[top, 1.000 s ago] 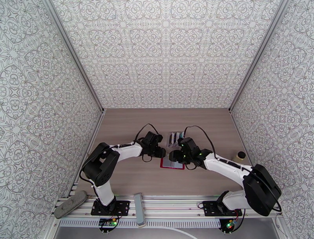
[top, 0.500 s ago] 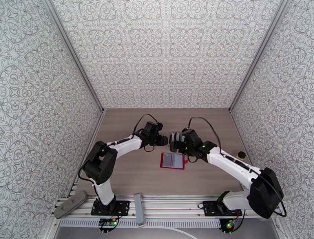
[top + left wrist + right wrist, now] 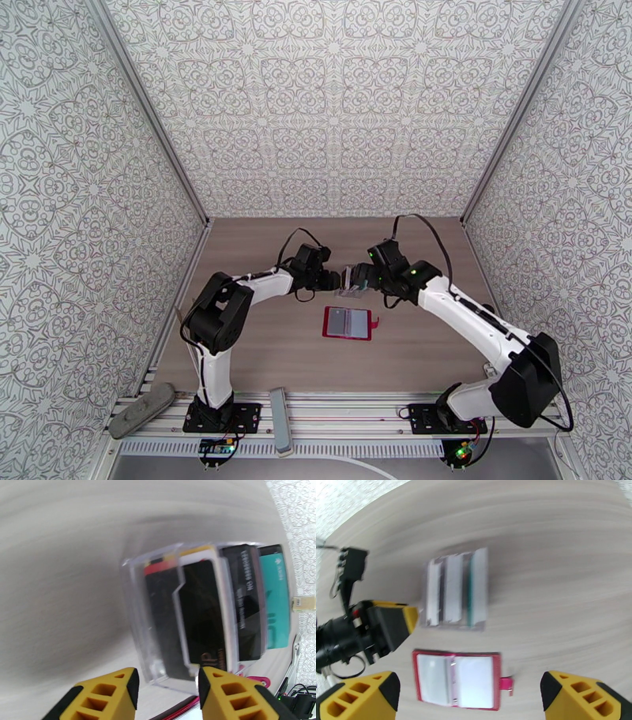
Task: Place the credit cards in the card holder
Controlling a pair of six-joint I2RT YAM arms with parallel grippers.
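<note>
- Two fingers of the left end effector (image 3: 168, 677) stand partly spread with nothing pinched, just beside a clear rack (image 3: 132, 598).
- The credit cards (image 3: 205, 614) sit slotted in that rack.
- The card holder (image 3: 347, 323) lies open on the table (image 3: 261, 347), near the rack.
- The right end effector (image 3: 470, 681) is spread wide and empty.

**Blur and cropping are hiding the details**

Motion blur is smearing the right wrist view. The cards (image 3: 454, 594) are showing only as pale and teal stripes. The wallet (image 3: 474, 681) pockets are reading as blank white, so their contents are staying untellable. The fingers of the right gripper (image 3: 469, 685) are running off the bottom edge. In the left wrist view the card lettering is blurring past reading. There the fingers of the left gripper (image 3: 166, 677) are being cropped below, and the wallet is peeking in as a red sliver. From above, the cards are appearing too small to tell apart.
</note>
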